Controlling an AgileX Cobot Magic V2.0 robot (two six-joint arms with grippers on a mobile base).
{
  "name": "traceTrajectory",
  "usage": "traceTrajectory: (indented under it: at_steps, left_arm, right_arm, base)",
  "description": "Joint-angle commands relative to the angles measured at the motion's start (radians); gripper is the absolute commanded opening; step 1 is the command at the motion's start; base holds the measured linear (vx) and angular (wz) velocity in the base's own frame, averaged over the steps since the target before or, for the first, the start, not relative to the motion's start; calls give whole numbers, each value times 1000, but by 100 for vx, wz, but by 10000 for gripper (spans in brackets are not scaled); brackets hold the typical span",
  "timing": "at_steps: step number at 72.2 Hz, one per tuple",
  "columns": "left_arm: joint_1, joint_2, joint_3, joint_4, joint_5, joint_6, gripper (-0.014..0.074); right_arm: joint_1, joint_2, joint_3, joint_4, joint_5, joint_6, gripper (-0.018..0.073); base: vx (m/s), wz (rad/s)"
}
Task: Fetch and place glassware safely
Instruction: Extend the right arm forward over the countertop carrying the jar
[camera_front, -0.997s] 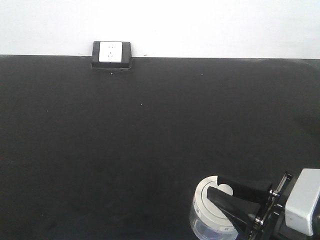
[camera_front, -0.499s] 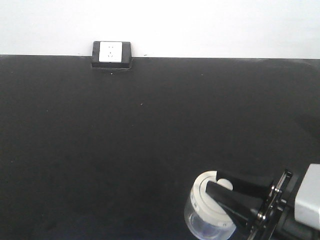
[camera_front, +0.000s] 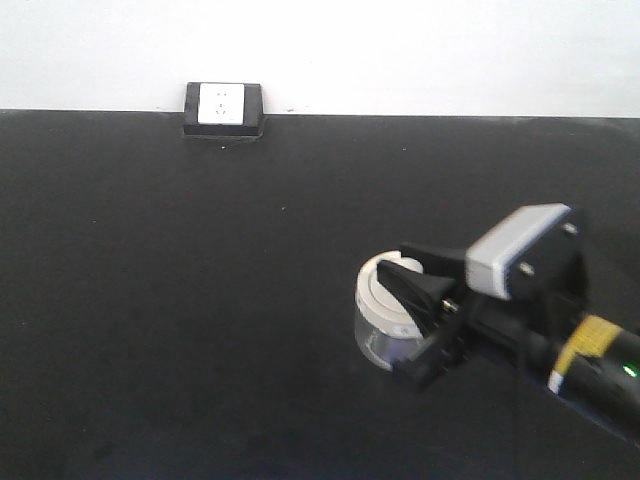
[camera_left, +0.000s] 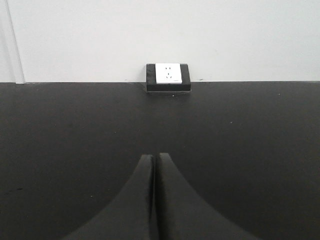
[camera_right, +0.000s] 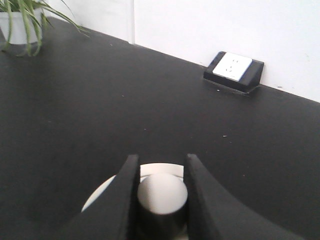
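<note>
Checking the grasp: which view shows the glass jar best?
Exterior front view: the jar shows lid and clear body in the right claw. Right wrist shows only its lid and knob; left wrist, nothing.

The right gripper (camera_front: 400, 266) covers the right side of the glass jar (camera_front: 375, 330) in the front view, its arm (camera_front: 592, 368) cut by the right edge. From the right wrist, the lid (camera_right: 102, 196) hides the glass, and the potted plant (camera_right: 20, 22) is cropped at the corner.
</note>
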Motion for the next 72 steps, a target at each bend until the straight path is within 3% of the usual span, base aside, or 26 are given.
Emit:
traceTrajectory:
  at_steps: [1,18,28,49,72]
  left_arm:
    - [-1,13,-27,-8,-74,-6,-7]
    - [-1,13,-27,-8,-74,-6,-7]
    - [-1,13,-27,-8,-74,-6,-7]
    - [-1,13,-27,-8,-74,-6,-7]
    - [-1,13,-27,-8,-74,-6,-7]
  right_arm:
    - [-2,80,-78,132,-121,-93,-1]
    - [-3,308,-107,462,-411,-268,0]
    - [-3,413,-107,570,-572,-327,4]
    - [-3,615,-138,580,-724,-387,13]
    - [-3,704,-182,580,-744,-390,29]
  base:
    - [0,0]
    - [0,0]
    - [0,0]
    - [0,0]
    - [0,0]
